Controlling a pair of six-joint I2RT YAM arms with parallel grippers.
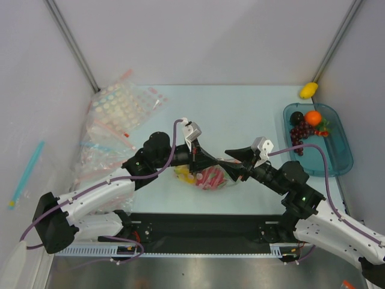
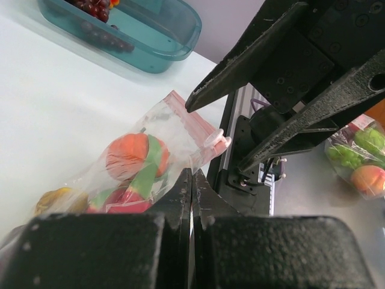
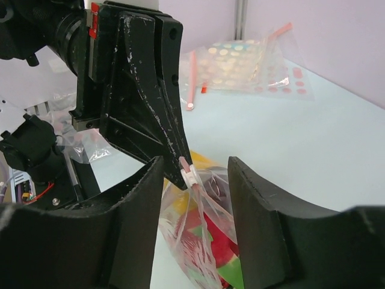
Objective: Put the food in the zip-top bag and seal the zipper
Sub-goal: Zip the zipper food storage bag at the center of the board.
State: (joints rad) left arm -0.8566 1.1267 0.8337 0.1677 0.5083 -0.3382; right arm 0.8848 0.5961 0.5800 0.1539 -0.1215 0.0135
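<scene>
The zip-top bag (image 1: 204,177) lies between the two grippers and holds a yellow banana bunch (image 2: 57,200), a pink dragon fruit (image 2: 123,198) and an orange round fruit (image 2: 127,155). My left gripper (image 1: 207,161) is shut on the bag's mouth edge (image 2: 191,180). The pink-red zipper (image 2: 191,123) runs up to a white slider (image 3: 191,176). My right gripper (image 3: 195,165) is open, one finger on each side of the slider, not touching it. It also shows in the left wrist view (image 2: 215,137). The left gripper (image 3: 178,158) shows in the right wrist view.
A teal tray (image 1: 337,158) at the right holds an orange fruit (image 1: 313,117), a dark fruit (image 1: 297,117) and dark grapes (image 1: 304,132). A yellow fruit (image 1: 308,90) lies behind the tray. A pile of spare bags (image 1: 114,114) lies at the far left.
</scene>
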